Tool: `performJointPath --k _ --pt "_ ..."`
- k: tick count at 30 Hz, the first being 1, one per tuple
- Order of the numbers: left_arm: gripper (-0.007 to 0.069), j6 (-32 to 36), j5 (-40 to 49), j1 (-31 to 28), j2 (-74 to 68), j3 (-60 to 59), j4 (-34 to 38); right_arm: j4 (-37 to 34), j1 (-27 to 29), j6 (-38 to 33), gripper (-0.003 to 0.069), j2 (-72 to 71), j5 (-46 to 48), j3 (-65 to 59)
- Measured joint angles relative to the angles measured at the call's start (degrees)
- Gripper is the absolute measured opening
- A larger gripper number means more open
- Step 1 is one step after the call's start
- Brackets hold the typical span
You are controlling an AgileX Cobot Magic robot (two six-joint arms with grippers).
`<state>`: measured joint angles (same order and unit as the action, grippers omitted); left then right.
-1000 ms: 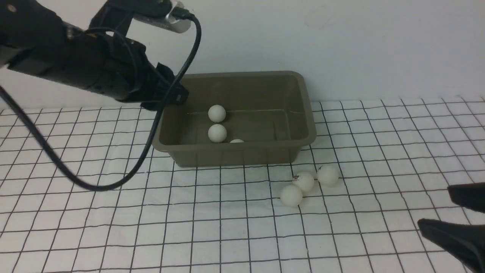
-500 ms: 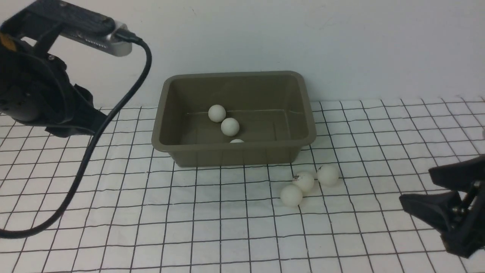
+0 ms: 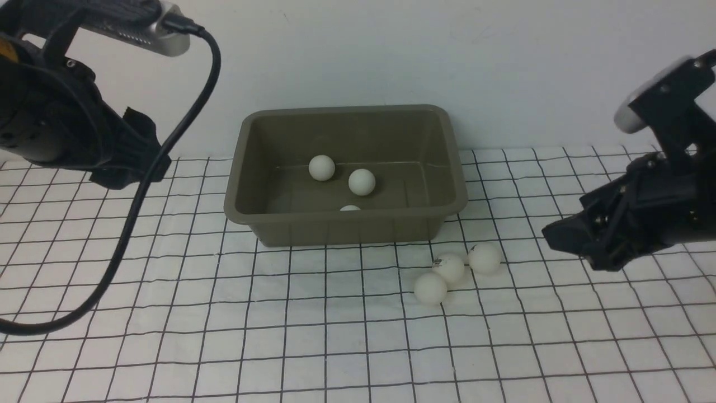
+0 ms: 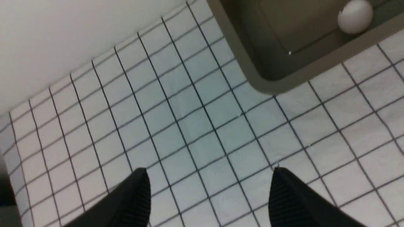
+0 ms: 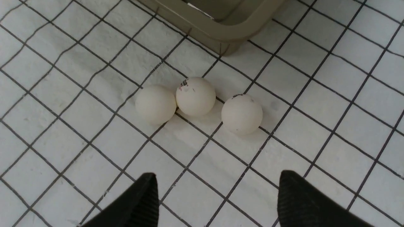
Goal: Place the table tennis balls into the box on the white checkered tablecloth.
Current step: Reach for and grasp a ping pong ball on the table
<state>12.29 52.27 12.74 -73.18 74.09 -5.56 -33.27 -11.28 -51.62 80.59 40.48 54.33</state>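
Olive plastic marks the box (image 3: 456,168) at the back of the checkered cloth (image 3: 279,336) on the counter in the front view. Three balls are inside it: one (image 3: 321,167) by the far wall, one (image 3: 361,182) mid-floor and one (image 3: 350,208) half hidden behind the near wall. Three more lie on the cloth just in front of the box's right corner. The left arm (image 3: 50,129) hangs well to the left of the box. The right arm (image 3: 643,218) points down toward the loose trio.

The left wrist view shows the left jaws spread over bare cloth with nothing between them.

The right wrist view shows the right jaws spread and empty, with the trio ahead of them. Two balls touch, a plain one (image 5: 155,104) and a printed one (image 5: 195,96). The third ball (image 5: 241,114) sits just beside them across a narrow gap. That loner looks the best pick. Centre the jaws on it and come down so one tip slips into the gap without nudging the pair. Close gently at its widest part, since it would likely roll at a touch, then lift clear of the rim before letting go.
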Motion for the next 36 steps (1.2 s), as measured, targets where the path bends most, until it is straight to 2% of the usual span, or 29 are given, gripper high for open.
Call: performJointPath --k 3,6,14,18,23,36 --pt "0.045 0.0 -3.77 1.61 0.0 0.0 1.21 0.82 -2.73 -1.09 0.0461 2.74 -2.36 0.04" --pt "0.045 -0.13 -3.42 2.74 0.0 0.0 1.7 1.06 -5.1 -1.08 0.0461 6.21 -5.41 0.06" --pt "0.045 -0.43 0.2 3.31 0.0 0.0 3.67 2.52 -5.5 -0.95 0.0461 15.25 -13.05 1.31" --pt "0.045 -0.43 0.2 3.31 0.0 0.0 3.81 2.5 -5.5 -0.15 0.0461 20.52 -10.55 6.76" --pt "0.045 -0.37 0.2 3.31 0.0 0.0 3.86 3.54 -5.5 4.53 0.0461 24.69 -5.95 13.28" --pt "0.045 -0.2 0.2 3.31 0.0 0.0 3.86 8.18 -5.5 10.71 0.0461 28.84 -4.42 15.13"
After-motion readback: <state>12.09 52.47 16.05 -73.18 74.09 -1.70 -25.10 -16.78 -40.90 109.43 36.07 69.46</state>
